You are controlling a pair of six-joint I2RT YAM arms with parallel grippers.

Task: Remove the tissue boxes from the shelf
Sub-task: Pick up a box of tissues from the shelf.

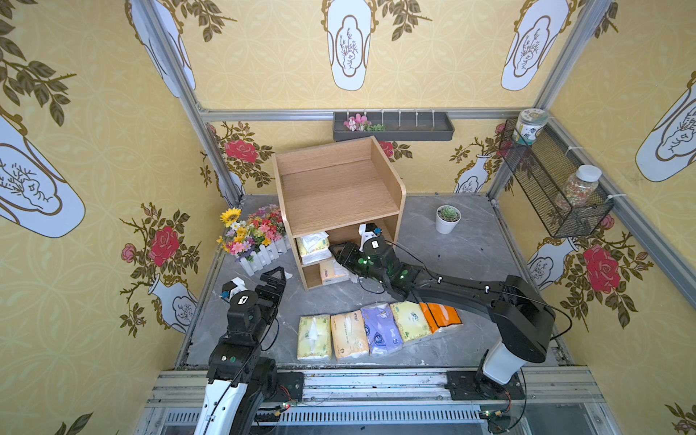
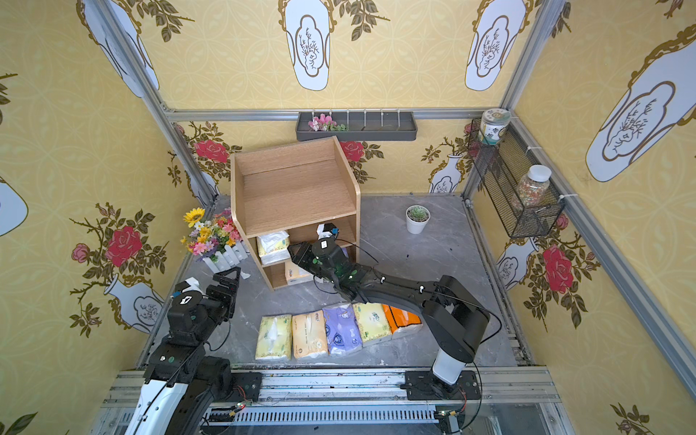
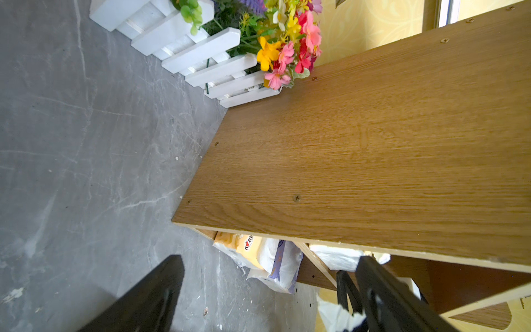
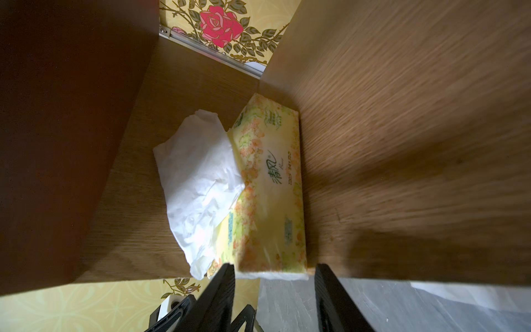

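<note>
Reaching into the middle tier of the shelf (image 1: pixel 339 188), our right claw (image 4: pixel 274 266) stands half-spread, a finger on either side of the near end of a yellow floral tissue pack (image 4: pixel 270 184), the jaws not closed on it. Our left claw (image 1: pixel 274 277) hangs wide open and empty over the grey surface (image 1: pixel 470 256) left of the shelf. Two more packs lie in the bottom tier; five packs (image 1: pixel 380 329) lie in a row on the near surface.

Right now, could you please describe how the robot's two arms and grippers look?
The black jointed left arm and right arm have white base segments, thin black cables and small green lights. The left gripper and right gripper are black, with tapering, open-framed fingers.
</note>
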